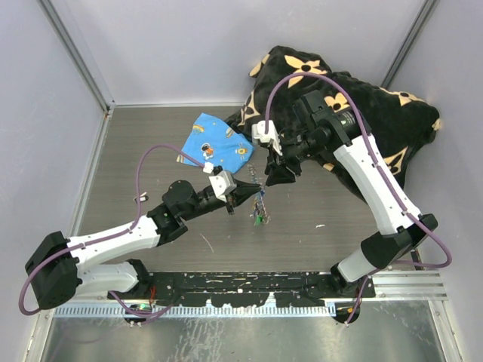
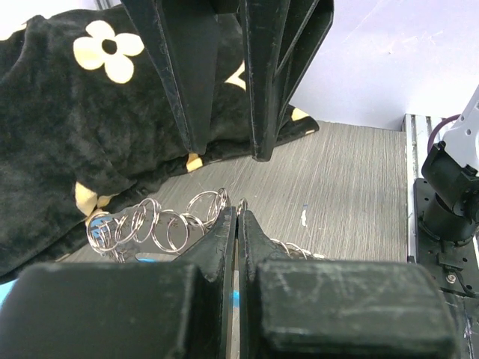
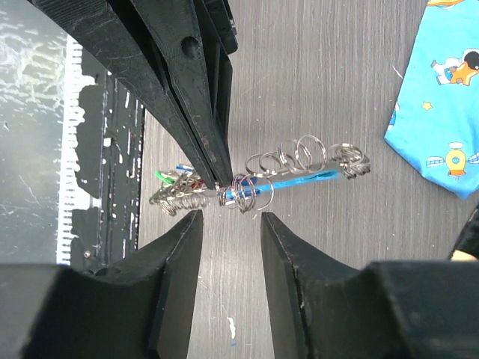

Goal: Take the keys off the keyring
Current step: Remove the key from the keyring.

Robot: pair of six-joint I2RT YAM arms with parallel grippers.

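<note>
Left tool [image 2: 237, 215] is clamped shut on the keyring [image 3: 292, 161], a chain of metal rings at mid-counter [image 1: 151, 151]. Keys [image 3: 174, 183] bunch at the chain's 6 o'clock end in the top view. Right tool [image 3: 228, 218], fingers apart, sits just beside the chain at 1 o'clock.

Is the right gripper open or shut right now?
Open. The right gripper shows a clear gap between its jaws, the keyring just beyond them.

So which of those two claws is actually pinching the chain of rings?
The left gripper: its fingers are shut on the keyring, while the right gripper has its fingers apart, holding nothing.
</note>
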